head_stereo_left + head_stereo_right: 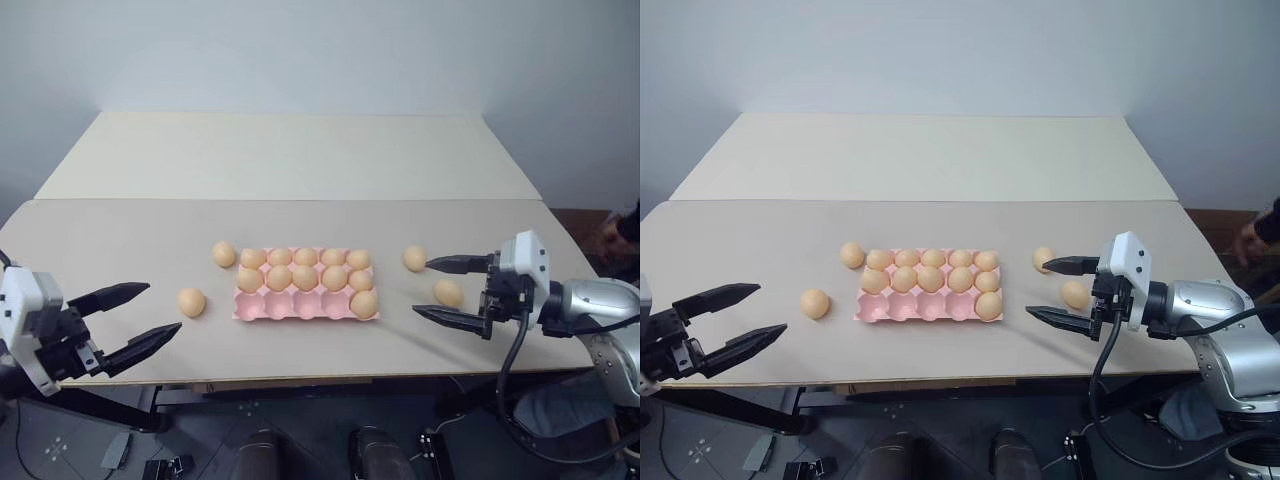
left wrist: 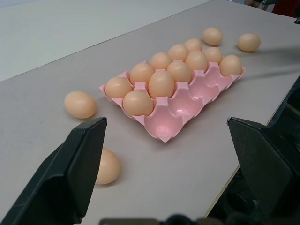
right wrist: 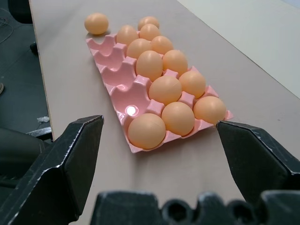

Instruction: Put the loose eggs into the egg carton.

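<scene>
The pale-pink egg carton [image 1: 290, 306] lies mid-table with its back and middle rows full of eggs and one egg in the front row's right-end cup. Loose eggs lie on both sides: one [image 1: 224, 254] at the carton's back left corner, one [image 1: 191, 302] further left, and two on the right [image 1: 415, 258] [image 1: 448, 293]. My left gripper [image 1: 164, 308] hangs open at the table's front left, short of the left egg [image 2: 80, 104]. My right gripper [image 1: 422, 288] is open too, hovering with the nearer right egg showing between its fingers, ungripped.
The table [image 1: 300, 160] is two pale boards butted together; its far half is bare. Its front edge runs just below both grippers. A person's hand [image 1: 612, 228] shows at the right edge.
</scene>
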Tool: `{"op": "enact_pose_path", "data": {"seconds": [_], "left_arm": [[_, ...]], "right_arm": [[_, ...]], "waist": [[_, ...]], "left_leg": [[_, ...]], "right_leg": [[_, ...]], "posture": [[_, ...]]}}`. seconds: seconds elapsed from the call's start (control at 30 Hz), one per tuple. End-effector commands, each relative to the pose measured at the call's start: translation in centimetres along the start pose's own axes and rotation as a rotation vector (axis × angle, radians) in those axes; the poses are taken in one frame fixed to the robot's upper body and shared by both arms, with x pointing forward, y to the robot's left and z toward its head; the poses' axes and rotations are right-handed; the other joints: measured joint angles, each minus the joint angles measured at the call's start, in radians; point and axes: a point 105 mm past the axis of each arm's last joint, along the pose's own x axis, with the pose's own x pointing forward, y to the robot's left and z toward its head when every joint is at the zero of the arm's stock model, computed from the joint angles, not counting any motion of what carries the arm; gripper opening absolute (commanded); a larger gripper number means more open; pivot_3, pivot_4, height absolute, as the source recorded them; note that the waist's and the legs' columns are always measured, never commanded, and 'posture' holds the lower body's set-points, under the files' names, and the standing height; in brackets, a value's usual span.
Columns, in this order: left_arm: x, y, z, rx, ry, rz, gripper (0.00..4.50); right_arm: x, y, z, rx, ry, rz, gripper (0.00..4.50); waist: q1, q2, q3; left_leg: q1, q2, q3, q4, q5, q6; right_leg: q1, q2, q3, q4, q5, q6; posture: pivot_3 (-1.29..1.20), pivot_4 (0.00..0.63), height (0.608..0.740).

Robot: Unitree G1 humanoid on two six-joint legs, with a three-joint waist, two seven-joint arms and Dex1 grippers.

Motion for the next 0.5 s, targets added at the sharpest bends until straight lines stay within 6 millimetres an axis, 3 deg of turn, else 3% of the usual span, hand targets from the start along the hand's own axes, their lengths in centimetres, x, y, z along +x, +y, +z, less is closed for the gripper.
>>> {"op": "enact_pose_path", "data": {"seconds": [0.03, 0.13, 0.3, 0.5], "left_arm": [[0.1, 0.2, 0.8, 0.031, -0.018, 0.008, 4.47], [0.4, 0.6, 1.8, 0.022, -0.050, 0.046, 4.47], [0.5, -0.3, 2.1, 0.067, -0.040, -0.037, 4.47], [1.2, -1.4, 1.8, 0.061, -0.066, -0.093, 4.47]], "right_arm": [[-0.4, -0.2, 1.3, -0.055, -0.023, -0.013, 4.50], [-0.4, -0.5, 1.2, -0.057, -0.021, -0.029, 4.50], [-0.7, -1.2, 1.2, -0.067, -0.002, -0.068, 4.50], [-2.2, -4.0, 0.3, -0.054, 0.140, -0.261, 4.50]], "waist": [[0.000, 0.000, 0.000], [0.000, 0.000, 0.000], [0.000, 0.000, 0.000], [0.000, 0.000, 0.000]], "left_leg": [[0.000, 0.000, 0.000, 0.000, 0.000, 0.000], [0.000, 0.000, 0.000, 0.000, 0.000, 0.000], [0.000, 0.000, 0.000, 0.000, 0.000, 0.000], [0.000, 0.000, 0.001, 0.000, 0.000, 0.000]], "right_leg": [[0.000, 0.000, 0.000, 0.000, 0.000, 0.000], [0.000, 0.000, 0.000, 0.000, 0.000, 0.000], [0.000, 0.000, 0.000, 0.000, 0.000, 0.000], [0.000, 0.000, 0.000, 0.000, 0.000, 0.000]], "posture": [[0.00, 0.150, 0.740], [0.00, 0.150, 0.740], [0.00, 0.150, 0.740], [0.00, 0.150, 0.740]]}}
